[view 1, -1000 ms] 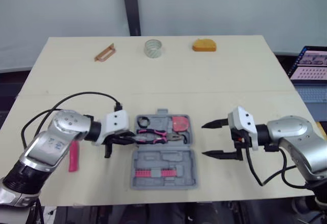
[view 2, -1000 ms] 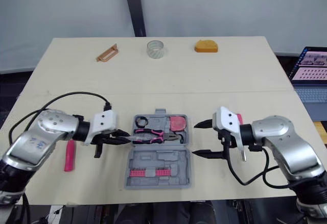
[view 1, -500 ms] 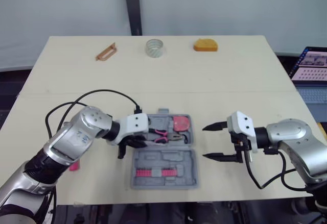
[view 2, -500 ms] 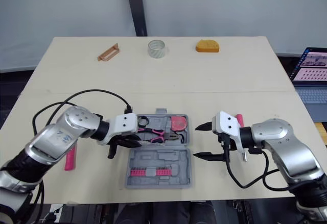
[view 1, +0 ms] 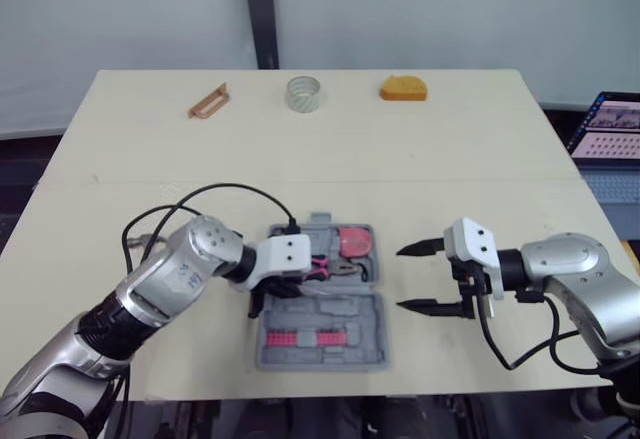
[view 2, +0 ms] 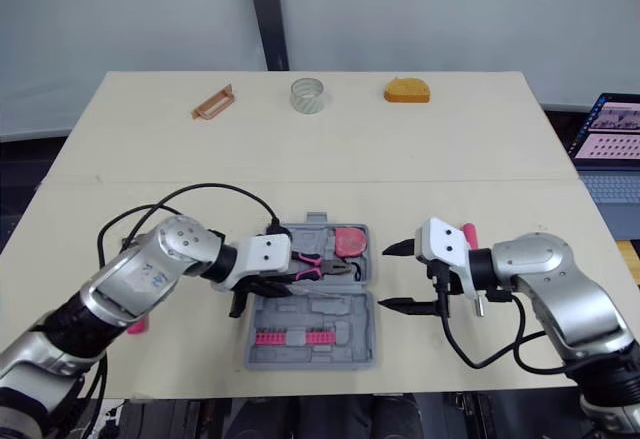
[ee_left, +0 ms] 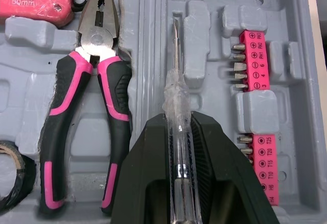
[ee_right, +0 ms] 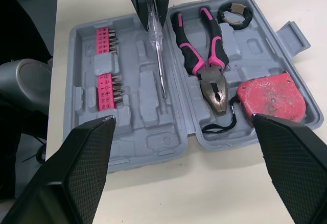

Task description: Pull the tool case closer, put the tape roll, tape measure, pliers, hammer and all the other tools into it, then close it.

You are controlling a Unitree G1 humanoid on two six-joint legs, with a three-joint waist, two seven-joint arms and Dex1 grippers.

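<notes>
The grey tool case (view 1: 330,311) lies open at the table's front centre. Its far half holds pink-handled pliers (ee_left: 91,55), a red tape measure (ee_right: 271,96) and a small black tape roll (ee_right: 235,14). Pink bit strips (ee_left: 253,66) sit in the near half. My left gripper (view 1: 285,281) hovers over the case's left part, shut on a clear-handled screwdriver (ee_left: 176,81) whose tip points across the near half. To the right of the case, my right gripper (view 1: 402,277) stands open and holds nothing.
Along the far edge lie a copper-coloured tool (view 1: 207,101), a clear tape roll (view 1: 301,93) and an orange-yellow, bread-slice-shaped block (view 1: 402,88). A pink-handled tool (view 2: 136,323) lies left of the case, partly under my left arm. Another pink item (view 2: 468,232) shows behind my right wrist. A laptop (view 1: 607,129) stands off the right edge.
My left gripper has carried the screwdriver rightward from beside the case's left edge to over its trays. The right gripper has barely moved.
</notes>
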